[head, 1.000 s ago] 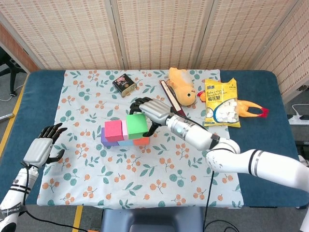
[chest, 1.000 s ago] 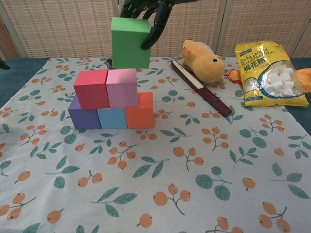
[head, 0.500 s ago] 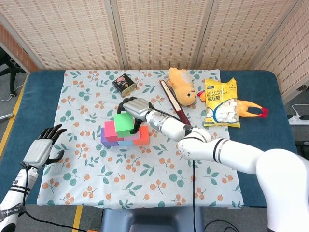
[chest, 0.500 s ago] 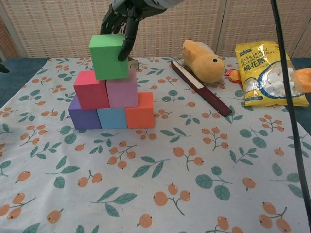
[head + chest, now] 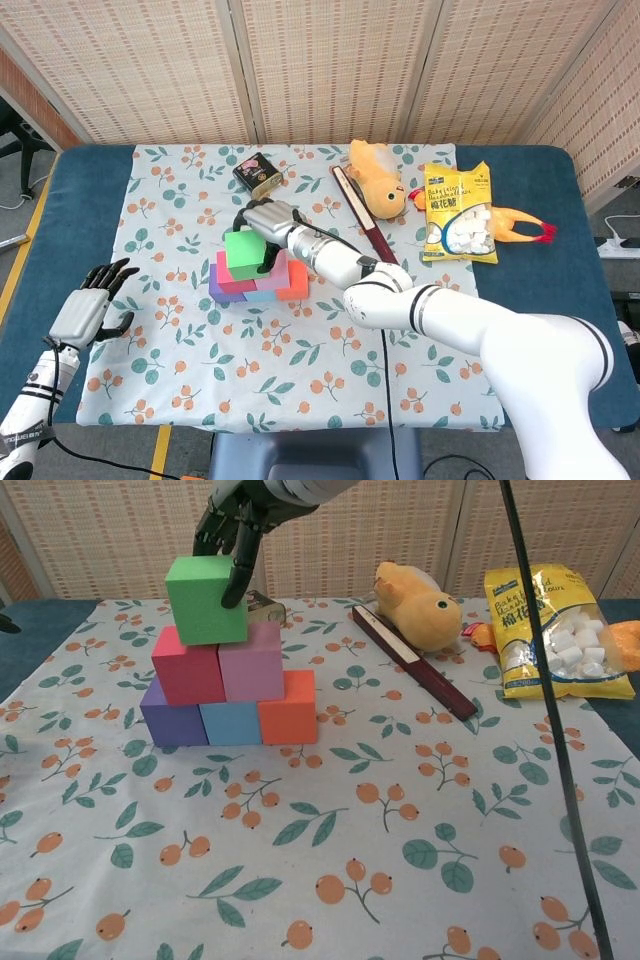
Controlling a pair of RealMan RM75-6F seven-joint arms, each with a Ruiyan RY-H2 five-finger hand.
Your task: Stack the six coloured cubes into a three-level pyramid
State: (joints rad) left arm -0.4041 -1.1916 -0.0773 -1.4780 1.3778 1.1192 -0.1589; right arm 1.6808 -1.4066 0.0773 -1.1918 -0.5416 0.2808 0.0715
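green cube (image 5: 205,600) is held just above the stack, over the red cube (image 5: 187,664) and pink cube (image 5: 251,660), but offset left, mostly over the red one. right hand (image 5: 232,520) grasps it from above, fingers draped down its far and right faces. risk: letting go off-centre could tip it off the left side, or a sideways nudge could shift the middle row on the purple (image 5: 168,720), blue (image 5: 230,723) and orange cubes (image 5: 289,707). left hand (image 5: 92,303) rests at near left, released, fingers spread.
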